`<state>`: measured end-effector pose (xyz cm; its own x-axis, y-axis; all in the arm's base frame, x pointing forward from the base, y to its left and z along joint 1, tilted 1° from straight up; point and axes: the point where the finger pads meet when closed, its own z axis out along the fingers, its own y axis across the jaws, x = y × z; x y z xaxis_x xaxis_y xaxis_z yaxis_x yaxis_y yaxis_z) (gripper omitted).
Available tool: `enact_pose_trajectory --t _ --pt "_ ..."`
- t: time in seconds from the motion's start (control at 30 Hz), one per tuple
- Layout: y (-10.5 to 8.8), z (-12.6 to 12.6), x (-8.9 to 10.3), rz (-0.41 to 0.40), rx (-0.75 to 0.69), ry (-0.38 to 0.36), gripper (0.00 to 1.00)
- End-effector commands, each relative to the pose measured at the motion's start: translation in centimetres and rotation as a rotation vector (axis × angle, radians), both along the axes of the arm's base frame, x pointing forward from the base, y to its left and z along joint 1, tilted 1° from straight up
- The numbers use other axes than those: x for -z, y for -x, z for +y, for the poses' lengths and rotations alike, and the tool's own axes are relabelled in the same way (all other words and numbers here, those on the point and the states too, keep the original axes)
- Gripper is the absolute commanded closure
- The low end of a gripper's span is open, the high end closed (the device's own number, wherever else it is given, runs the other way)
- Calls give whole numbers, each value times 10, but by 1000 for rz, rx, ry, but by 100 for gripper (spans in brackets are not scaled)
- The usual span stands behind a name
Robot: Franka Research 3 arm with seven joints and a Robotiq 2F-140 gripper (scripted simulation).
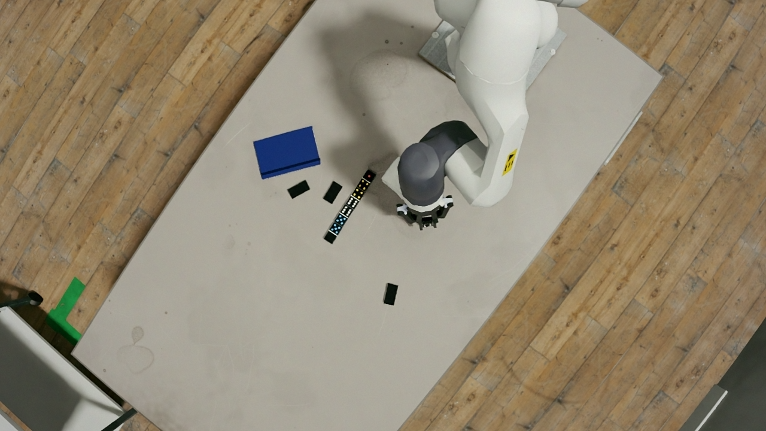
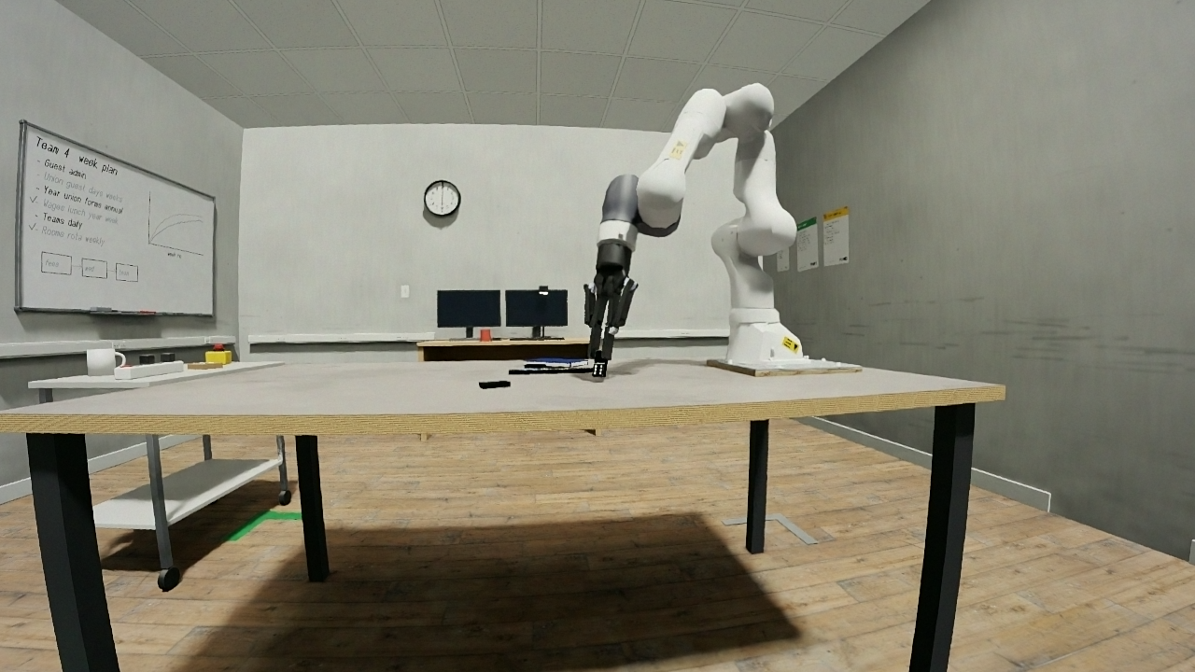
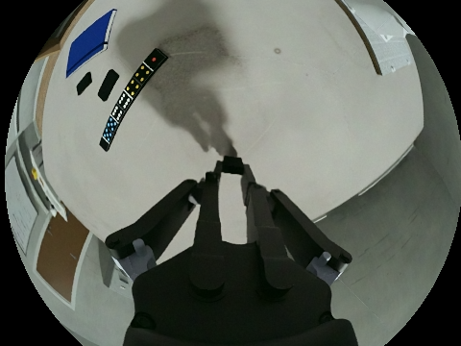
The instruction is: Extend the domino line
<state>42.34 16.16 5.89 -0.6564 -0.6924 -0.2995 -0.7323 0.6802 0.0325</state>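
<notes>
One domino (image 2: 598, 369) (image 3: 233, 165) between end effector (image 1: 427, 224) (image 2: 601, 357) (image 3: 231, 171) fingertips.

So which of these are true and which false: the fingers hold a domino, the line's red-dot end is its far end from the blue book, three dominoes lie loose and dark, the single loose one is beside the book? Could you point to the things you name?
The fingers (image 2: 599, 357) hold a domino (image 2: 598, 368) (image 3: 233, 166). True.
The red dot (image 1: 368, 175) (image 3: 154, 60) is in the line's middle. False; it's at one end.
Three dark dominoes lie apart from the line. True.
All three lie beside the blue book (image 1: 286, 152) (image 3: 91, 42). False; one lies well away.
</notes>
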Motion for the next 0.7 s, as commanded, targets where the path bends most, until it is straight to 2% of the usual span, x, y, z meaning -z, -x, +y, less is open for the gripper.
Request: enact_pose_trajectory --t 0.0,0.67 --pt "-3 -2 -2 -60 -86 -33 77" --pt "3 -9 1 -148 -83 -137 77"
